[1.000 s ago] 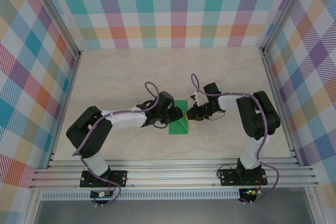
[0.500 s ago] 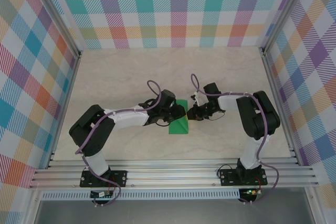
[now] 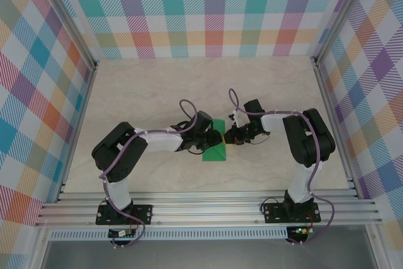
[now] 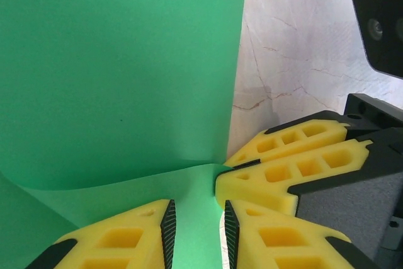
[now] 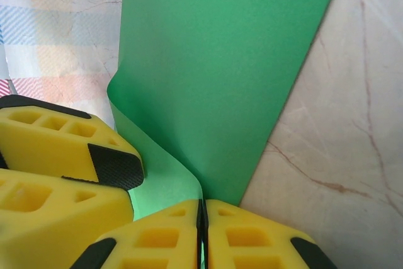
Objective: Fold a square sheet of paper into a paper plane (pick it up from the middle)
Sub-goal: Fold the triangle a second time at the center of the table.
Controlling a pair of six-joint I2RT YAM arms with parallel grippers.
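Observation:
The square sheet of paper (image 3: 215,150) is bright green and partly folded, lying mid-table between both arms. My right gripper (image 3: 228,135) is shut on the sheet's right edge; in the right wrist view its jaws (image 5: 202,231) pinch a curled-up flap of the paper (image 5: 220,61). My left gripper (image 3: 212,137) is over the sheet's middle, its fingertips near the right edge. Its jaws (image 4: 196,234) stand apart, straddling a strip of the paper (image 4: 119,74) without pressing it. The two grippers almost touch: the right gripper's yellow fingers (image 4: 289,168) sit just beside the left pads, and the left fingers (image 5: 60,146) show at the right wrist view's left.
Marble-patterned table top (image 3: 157,92) inside plaid walls (image 3: 214,11). Aluminium rails (image 3: 208,209) run along the near edge by the arm bases. The right wrist's camera housing (image 4: 381,23) hangs close above the left gripper.
The left arm's elbow and forearm have swung right, toward the paper, while its gripper stays at the sheet. The right arm and the paper have not visibly moved.

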